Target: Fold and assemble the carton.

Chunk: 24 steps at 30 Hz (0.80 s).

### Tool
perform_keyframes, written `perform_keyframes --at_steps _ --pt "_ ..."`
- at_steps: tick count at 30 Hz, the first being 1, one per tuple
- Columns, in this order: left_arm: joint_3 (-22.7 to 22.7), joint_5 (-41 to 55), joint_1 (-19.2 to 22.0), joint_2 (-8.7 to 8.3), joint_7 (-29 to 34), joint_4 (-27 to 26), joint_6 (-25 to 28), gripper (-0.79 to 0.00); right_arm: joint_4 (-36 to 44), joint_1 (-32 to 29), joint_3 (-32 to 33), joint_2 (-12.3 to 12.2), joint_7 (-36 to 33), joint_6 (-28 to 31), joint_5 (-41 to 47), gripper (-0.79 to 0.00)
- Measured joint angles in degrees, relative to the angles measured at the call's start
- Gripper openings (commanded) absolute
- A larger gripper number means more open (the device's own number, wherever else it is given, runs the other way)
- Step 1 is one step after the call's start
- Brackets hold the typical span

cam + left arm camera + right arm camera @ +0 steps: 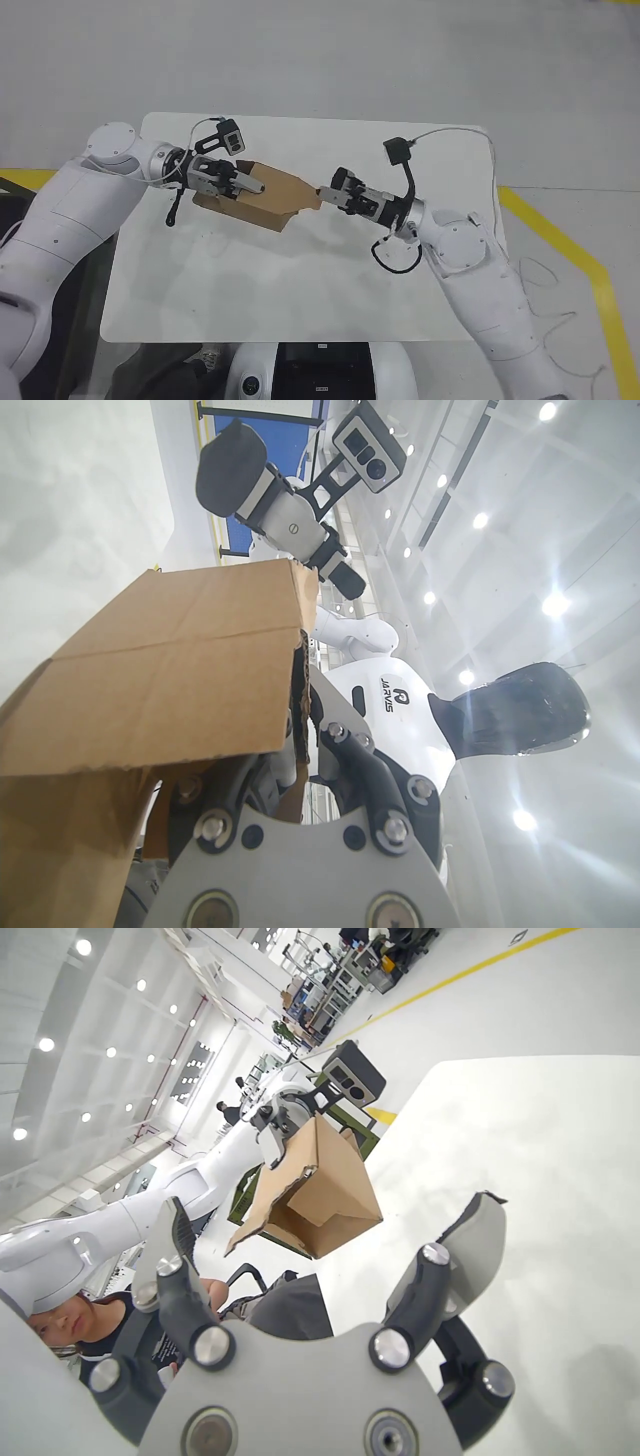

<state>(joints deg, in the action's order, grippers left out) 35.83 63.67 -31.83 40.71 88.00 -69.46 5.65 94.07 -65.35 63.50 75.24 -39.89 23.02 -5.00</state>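
Carton: brown corrugated cardboard carton, half-opened, one wall pinched in left jaws, its open end pointing at right jaws. It looks lifted clear of the white desk.
Left jaws: clamped on the carton's upper wall near one end. This is the only hold point.
Right jaws: spread wide with nothing between them. The carton's open end sits just ahead, roughly centred on the gap. Can't confirm contact.
Flap: ragged-edged loose cardboard flap hangs off the open end, on the side nearest right jaws, unfolded.
Step (my read): right jaws are lined up to take or push the open end and square the tube. End flaps not yet folded.
Risk, pivot: a push from right jaws against a single pinch could swing the carton in left jaws or slide it out, dropping it to the desk.
Risk, wrong grab: right jaws closing on the loose flap instead of a wall would bend the flap off its crease or tear it. The edge is ragged as it is.
Risk, racking: force along the carton's length would skew the tube or flatten it rather than square it.
Risk, crush: thin corrugated board under left jaws may crease at the pinch if loaded sideways.
Risk, collision: both jaws work the same short carton, so going too deep from the right could meet left jaws.
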Motion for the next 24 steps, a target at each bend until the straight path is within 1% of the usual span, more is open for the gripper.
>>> perform_keyframes --at_steps 5,9,18,24 --pt "-0.02 0.22 0.19 -0.06 0.0 -0.51 0.03 -0.785 -0.27 0.99 -2.03 0.22 1.68 -3.89 -3.77 0.0" --pt "0.02 0.26 0.24 -0.18 0.0 -0.72 0.16 -0.785 -0.35 1.13 -2.86 0.25 2.49 -5.74 -5.67 0.0" --pt "0.23 2.49 0.18 -0.42 0.0 -1.1 -0.55 -0.785 -0.15 0.33 -4.48 0.24 3.35 -6.76 -7.33 0.0" --pt "0.03 3.48 0.19 -0.46 0.0 -1.32 -1.37 -0.785 -1.42 1.14 -6.46 0.57 3.6 -6.75 -7.22 0.0"
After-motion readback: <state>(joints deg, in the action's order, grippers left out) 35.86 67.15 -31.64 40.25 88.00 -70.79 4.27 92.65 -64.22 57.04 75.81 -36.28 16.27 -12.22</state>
